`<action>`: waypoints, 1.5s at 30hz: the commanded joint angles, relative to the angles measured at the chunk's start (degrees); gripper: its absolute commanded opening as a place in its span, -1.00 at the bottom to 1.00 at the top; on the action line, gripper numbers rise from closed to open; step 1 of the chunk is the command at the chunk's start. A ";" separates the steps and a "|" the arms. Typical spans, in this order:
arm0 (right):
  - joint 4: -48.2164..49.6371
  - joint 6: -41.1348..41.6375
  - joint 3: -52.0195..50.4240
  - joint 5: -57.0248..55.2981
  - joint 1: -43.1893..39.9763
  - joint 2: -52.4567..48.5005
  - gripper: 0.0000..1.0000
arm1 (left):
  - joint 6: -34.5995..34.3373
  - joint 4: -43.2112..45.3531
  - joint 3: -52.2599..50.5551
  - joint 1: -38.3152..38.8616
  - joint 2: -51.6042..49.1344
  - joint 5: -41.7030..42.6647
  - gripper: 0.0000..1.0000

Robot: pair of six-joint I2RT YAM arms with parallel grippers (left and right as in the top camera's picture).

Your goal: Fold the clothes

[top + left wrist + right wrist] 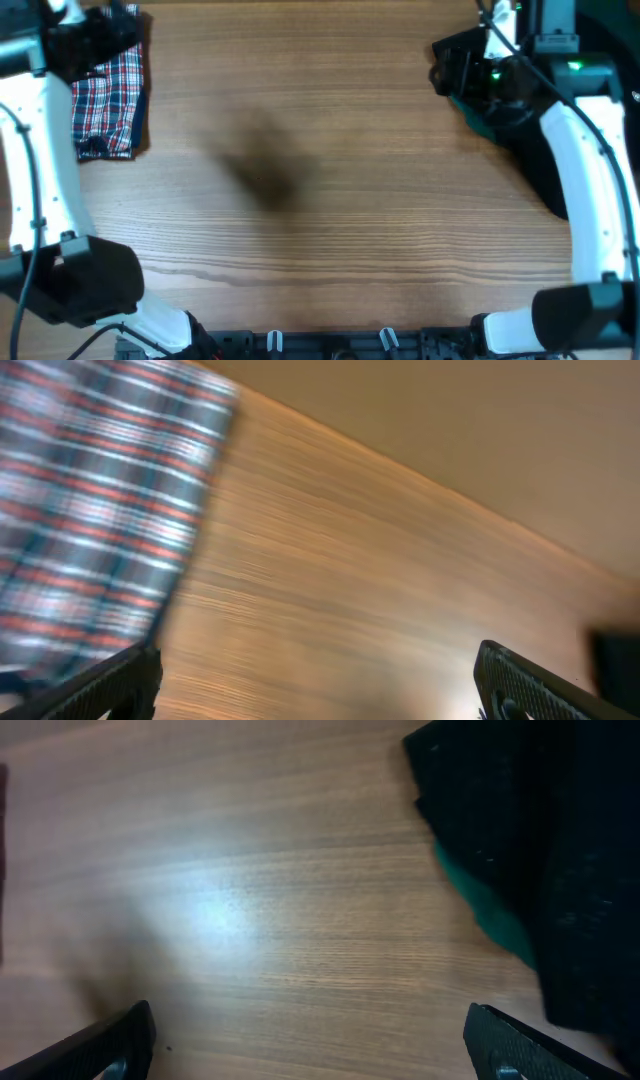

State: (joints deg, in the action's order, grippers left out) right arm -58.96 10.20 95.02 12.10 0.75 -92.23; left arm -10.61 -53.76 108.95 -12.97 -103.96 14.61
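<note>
While the overhead view takes in the whole wooden table (330,230), the plaid garment (108,100) lies as a compact rectangle at about 10 o'clock, close to the far edge. The left gripper (105,40) hangs over the garment's far end. At about 2 o'clock the right gripper (452,66) sits above a strip of dark green fabric (478,118), with a black garment (545,185) just beyond it toward 3 o'clock. The plaid garment and these dark cloths are well apart.

Seen from the left wrist, the picture is blurred. The plaid garment (90,510) fills the 9 to 11 o'clock part, flat on the table (400,560). The left gripper (315,690) has its fingers (110,685) spread wide, with only bare wood between them.

From the right wrist, the black garment (540,840) occupies 1 to 3 o'clock, the dark green fabric (490,910) showing along its near edge. The right gripper (310,1040) also stands wide open, its fingers (530,1045) holding nothing above the table (250,900).
</note>
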 commanded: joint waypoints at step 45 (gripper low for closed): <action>-0.83 -1.20 0.55 -14.73 -3.30 10.67 0.99 | 10.29 26.58 -41.88 9.97 50.60 -5.40 1.00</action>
State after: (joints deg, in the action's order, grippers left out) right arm -59.90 9.76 95.02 -1.61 -2.68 -81.06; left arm -4.71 -36.32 82.13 -1.78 -62.98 9.23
